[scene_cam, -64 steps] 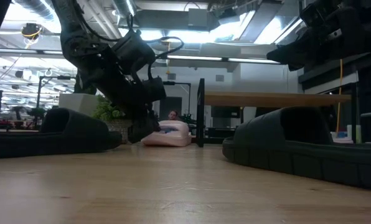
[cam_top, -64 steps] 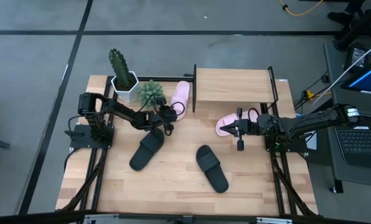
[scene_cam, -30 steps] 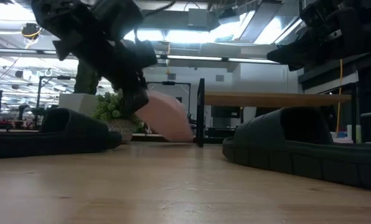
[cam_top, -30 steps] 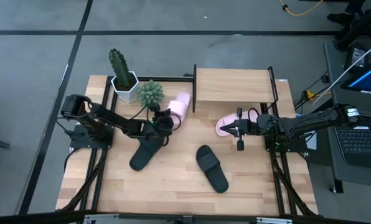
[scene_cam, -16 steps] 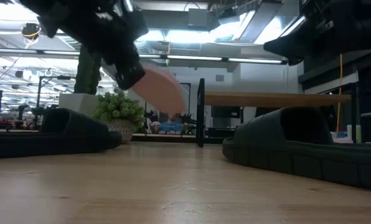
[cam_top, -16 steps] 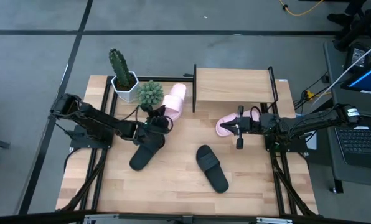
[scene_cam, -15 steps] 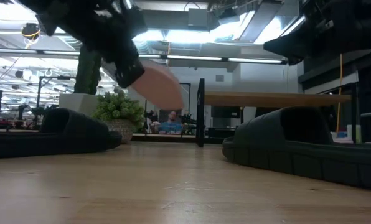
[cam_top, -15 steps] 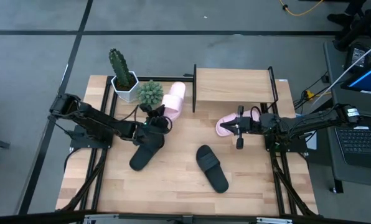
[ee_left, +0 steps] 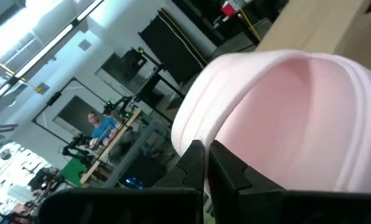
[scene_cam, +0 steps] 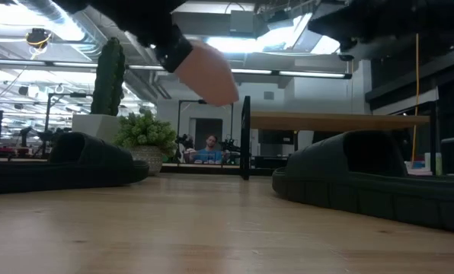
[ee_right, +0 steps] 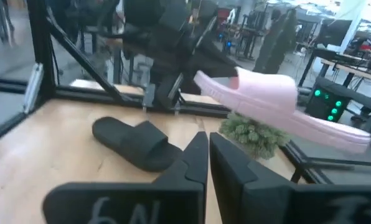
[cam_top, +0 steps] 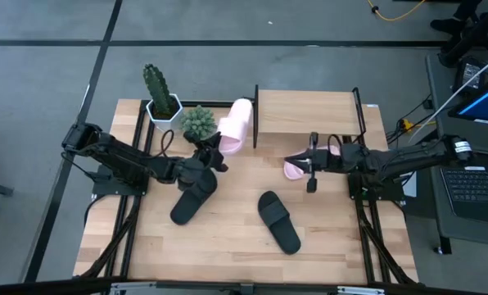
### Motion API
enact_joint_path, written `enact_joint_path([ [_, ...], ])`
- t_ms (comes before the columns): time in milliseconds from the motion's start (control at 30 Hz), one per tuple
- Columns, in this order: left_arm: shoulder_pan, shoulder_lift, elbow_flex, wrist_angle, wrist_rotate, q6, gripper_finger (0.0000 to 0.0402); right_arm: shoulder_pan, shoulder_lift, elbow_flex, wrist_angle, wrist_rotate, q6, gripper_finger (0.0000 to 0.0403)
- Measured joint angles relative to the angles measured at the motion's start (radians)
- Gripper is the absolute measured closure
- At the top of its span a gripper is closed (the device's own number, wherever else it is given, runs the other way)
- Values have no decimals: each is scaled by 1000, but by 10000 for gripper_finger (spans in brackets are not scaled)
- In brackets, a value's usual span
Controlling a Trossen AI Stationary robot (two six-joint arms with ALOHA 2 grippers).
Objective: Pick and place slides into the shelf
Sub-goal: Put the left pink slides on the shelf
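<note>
My left gripper (cam_top: 214, 151) is shut on a pale pink slide (cam_top: 235, 123) and holds it in the air beside the shelf's (cam_top: 309, 111) left end; the slide fills the left wrist view (ee_left: 285, 118) and shows high in the low view (scene_cam: 208, 70). The second pink slide (cam_top: 291, 170) lies on the table in front of the shelf, partly under my right gripper (cam_top: 300, 163), whose fingers (ee_right: 204, 146) are shut with nothing between them. One black slide (cam_top: 193, 197) lies sole-down under the left arm, another (cam_top: 278, 221) at the table's middle. My left gripper (ee_left: 205, 149) pinches the pink slide between its two fingers at the rim of the end nearest the arm (ee_left: 220, 134). The fingers come from the table's left, roughly level. The slide is lifted clear, its free end (cam_top: 242, 105) pointing toward the far edge.
A cactus in a white pot (cam_top: 157, 88) and a small bushy plant (cam_top: 197, 121) stand at the far left, close to the held slide. The shelf's black frame post (scene_cam: 247, 137) stands just right of the slide. Open tabletop lies along the near edge (cam_top: 228, 246).
My left gripper has risen and swung toward the far edge and the shelf, carrying the pink slide from tabletop height to above the bushy plant. My right gripper has risen a little and shifted slightly toward the table's left.
</note>
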Motion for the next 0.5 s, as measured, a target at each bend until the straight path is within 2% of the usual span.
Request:
enact_joint_path([
  [200, 20, 0, 25, -3, 0, 14, 401, 0, 144, 226, -199, 115, -74, 383],
  [367, 24, 1, 25, -6, -1, 11, 401, 0, 279, 386, -298, 155, -142, 381],
  [500, 24, 1, 25, -6, 0, 10, 401, 0, 384, 501, -320, 157, -178, 351],
])
